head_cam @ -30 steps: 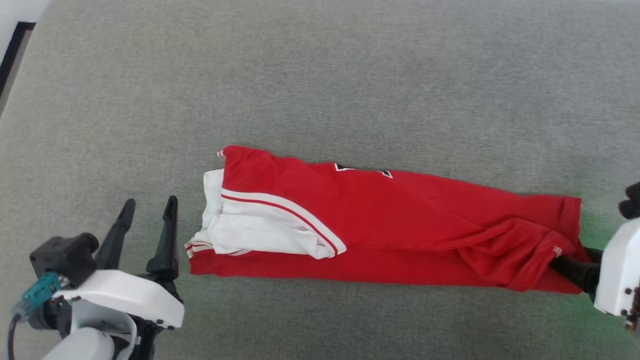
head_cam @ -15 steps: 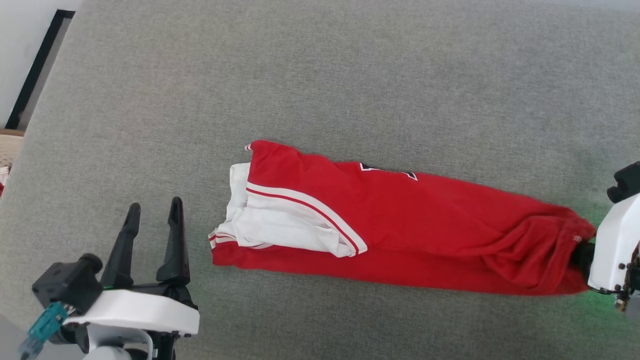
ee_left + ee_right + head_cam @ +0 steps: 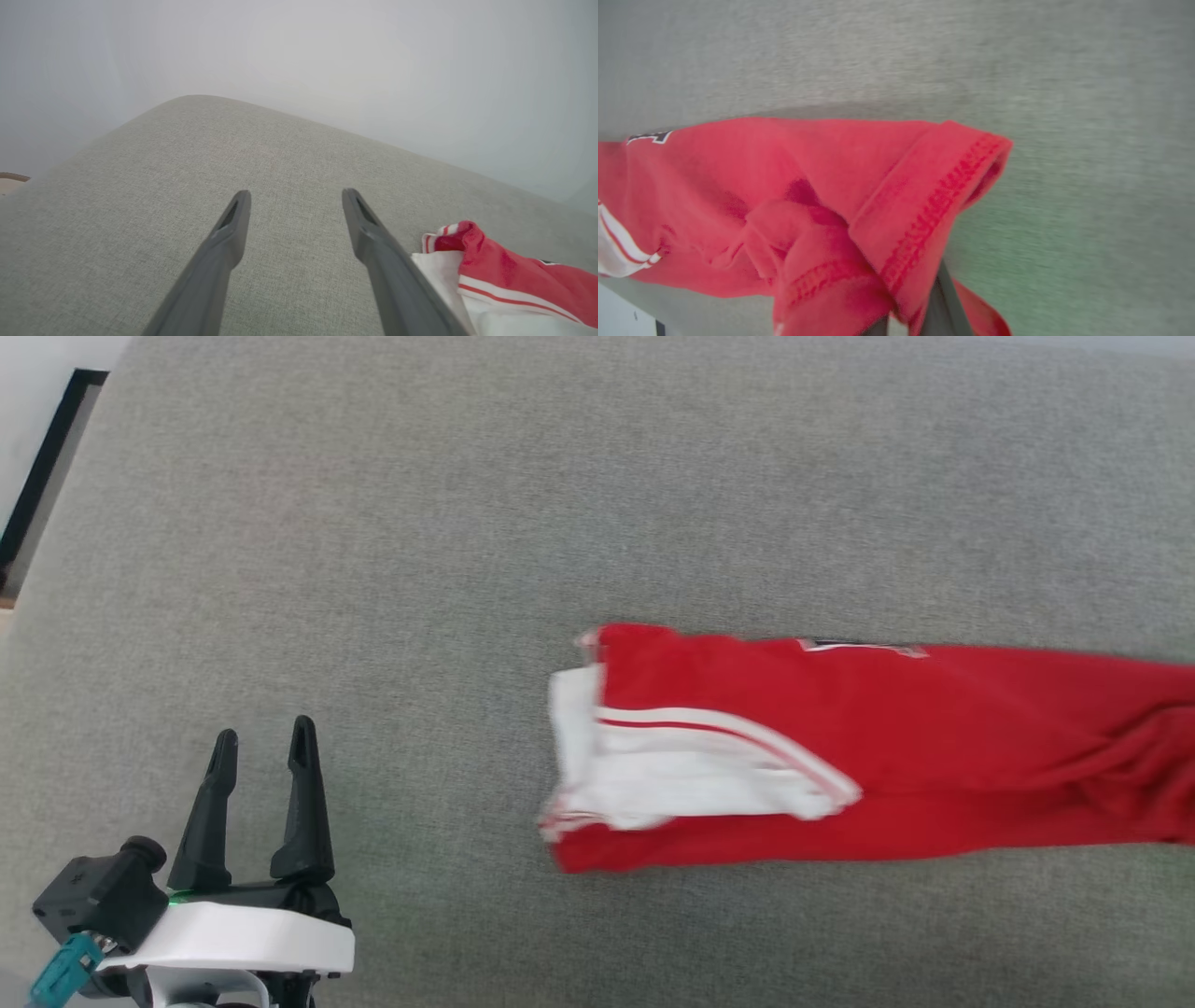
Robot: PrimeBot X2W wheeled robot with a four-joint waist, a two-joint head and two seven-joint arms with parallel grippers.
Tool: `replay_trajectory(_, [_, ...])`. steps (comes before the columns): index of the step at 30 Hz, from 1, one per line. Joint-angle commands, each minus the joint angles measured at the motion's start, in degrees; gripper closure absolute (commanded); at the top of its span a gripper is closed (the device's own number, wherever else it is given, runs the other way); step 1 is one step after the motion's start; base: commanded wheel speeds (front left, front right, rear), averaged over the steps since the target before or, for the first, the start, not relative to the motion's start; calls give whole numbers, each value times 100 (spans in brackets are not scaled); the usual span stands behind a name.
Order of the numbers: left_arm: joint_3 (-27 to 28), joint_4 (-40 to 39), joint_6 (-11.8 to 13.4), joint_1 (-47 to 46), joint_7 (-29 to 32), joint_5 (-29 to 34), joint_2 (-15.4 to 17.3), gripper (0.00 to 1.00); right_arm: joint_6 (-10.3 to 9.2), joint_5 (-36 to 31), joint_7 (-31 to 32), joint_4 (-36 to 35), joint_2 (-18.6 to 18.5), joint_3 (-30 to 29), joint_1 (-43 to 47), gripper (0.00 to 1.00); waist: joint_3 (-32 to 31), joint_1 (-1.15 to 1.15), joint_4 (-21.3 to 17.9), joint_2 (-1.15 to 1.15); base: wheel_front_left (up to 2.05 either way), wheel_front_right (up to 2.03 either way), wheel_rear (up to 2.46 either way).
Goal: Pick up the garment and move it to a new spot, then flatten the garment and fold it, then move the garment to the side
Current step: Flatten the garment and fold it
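Note:
The garment lies as a long red folded strip on the grey fabric surface, with a white sleeve and striped trim at its left end; its right end runs off the head view's right edge. My left gripper stands open at the lower left, well apart from the garment. Seen from the left wrist, the left gripper holds nothing, and the garment's sleeve end lies to its right. In the right wrist view, the garment's red stitched hem bunches over a dark finger of my right gripper, shut on the cloth.
The grey fabric surface stretches wide around the garment. Its left edge meets a white wall and a dark strip at the upper left. The left wrist view shows the surface's rounded far edge against a pale wall.
My right gripper has shut on the garment's hem and drawn the garment to the right, sliding it along whole. The head camera has shifted too. The left gripper stays open.

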Motion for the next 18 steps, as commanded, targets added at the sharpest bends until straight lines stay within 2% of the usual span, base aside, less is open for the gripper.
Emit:
replay_trajectory(1, [65,33,-72,75,-27,50,-45,0,-4,-76,-74,129,-116,-123,-81,100,4,0,-38,0,0,0,0])
replay_trajectory(6, [262,135,-240,105,-28,169,-178,0,-3,-317,-169,534,-321,-266,-258,100,-27,0,-117,0,0,0,0])
replay_trajectory(10, [387,185,-334,183,-28,250,-207,0,-3,-177,-125,562,-293,-268,-338,100,-82,0,-168,0,0,0,0])
replay_trajectory(14, [525,221,-454,281,-28,323,-276,0,-3,238,46,161,-153,-140,-199,100,-169,0,-220,0,0,0,0])
replay_trajectory(18, [634,258,-553,377,-28,344,-349,0,-3,690,235,-649,10,61,52,100,-272,0,-270,0,0,0,0])
